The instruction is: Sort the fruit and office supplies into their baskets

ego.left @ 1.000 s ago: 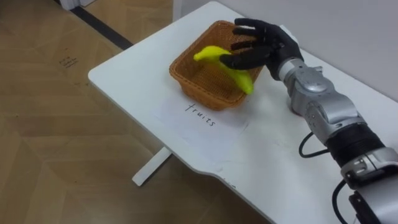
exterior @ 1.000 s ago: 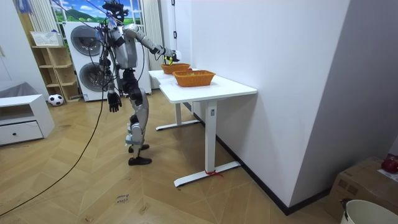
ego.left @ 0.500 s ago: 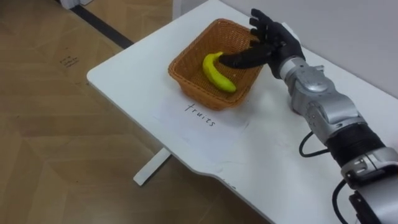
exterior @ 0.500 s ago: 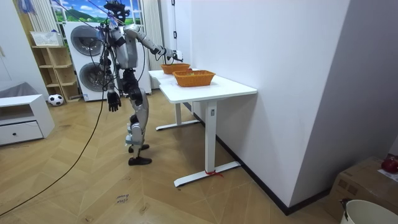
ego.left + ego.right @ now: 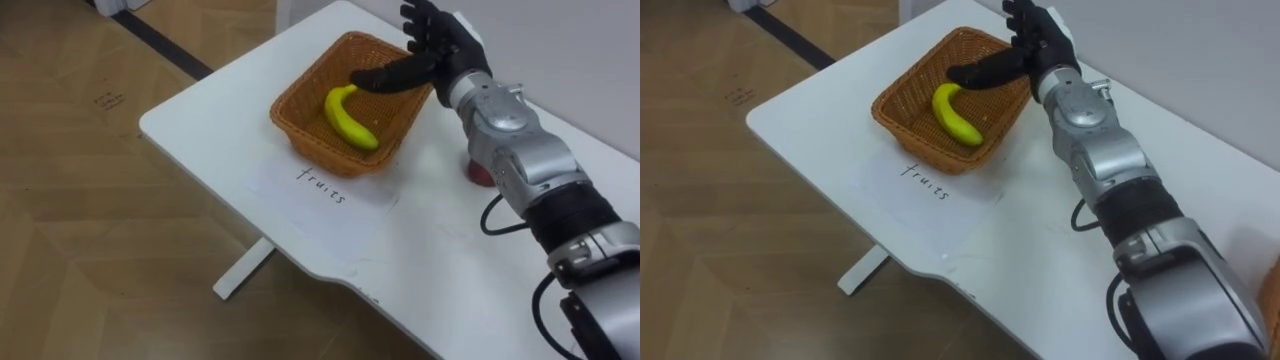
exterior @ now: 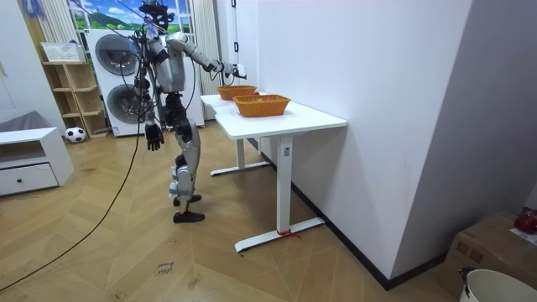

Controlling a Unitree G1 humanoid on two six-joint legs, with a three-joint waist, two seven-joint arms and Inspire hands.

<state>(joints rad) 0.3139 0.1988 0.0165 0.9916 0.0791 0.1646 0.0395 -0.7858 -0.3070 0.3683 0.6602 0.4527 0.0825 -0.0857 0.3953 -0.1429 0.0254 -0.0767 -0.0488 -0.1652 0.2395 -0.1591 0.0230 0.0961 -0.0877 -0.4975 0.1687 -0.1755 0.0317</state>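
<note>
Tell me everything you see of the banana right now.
The yellow curved banana looks smooth and whole. It lies loose on the bottom of the brown woven wicker basket, one end toward the far rim, the other toward the near right wall. The black right hand is open above the far rim, its thumb reaching over the banana's far end, not gripping it.

The banana (image 5: 956,117) lies curved inside the basket (image 5: 912,146) on the white counter (image 5: 1040,250). The right hand (image 5: 1035,45) hangs over the basket's far rim, fingers spread straight, thumb reaching across the opening, possibly brushing the rim, hard to say. A handwritten sheet of paper (image 5: 930,188) lies just in front of the basket.
</note>
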